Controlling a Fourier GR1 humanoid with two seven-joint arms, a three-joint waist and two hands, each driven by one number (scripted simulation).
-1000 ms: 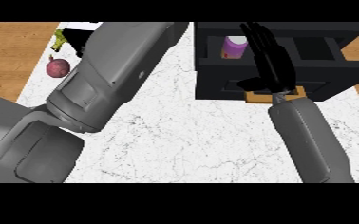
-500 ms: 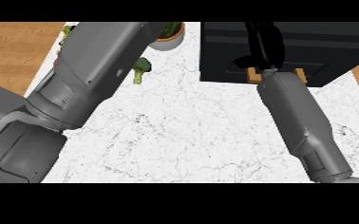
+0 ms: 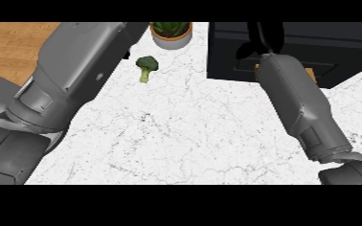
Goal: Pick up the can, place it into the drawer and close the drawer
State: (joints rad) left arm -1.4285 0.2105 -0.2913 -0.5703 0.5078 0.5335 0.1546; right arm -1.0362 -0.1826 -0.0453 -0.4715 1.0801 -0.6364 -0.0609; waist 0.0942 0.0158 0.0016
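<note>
Can: not visible; presumably inside the shut drawer. Judged light, stiff, smooth; best taken round its sides. Left to right: broccoli (image 3: 146,67) and potted plant (image 3: 170,32) near tabletop (image 3: 184,129) far edge; drawer (image 3: 297,43) at far-right corner; right hand (image 3: 263,40) upon it, fingers straight. Left hand hidden.

Evenly and brightly lit, without glare on the white marble counter (image 3: 184,139). Only a faint shadow beside the broccoli (image 3: 146,66); little detail within the black drawer unit (image 3: 233,52).
</note>
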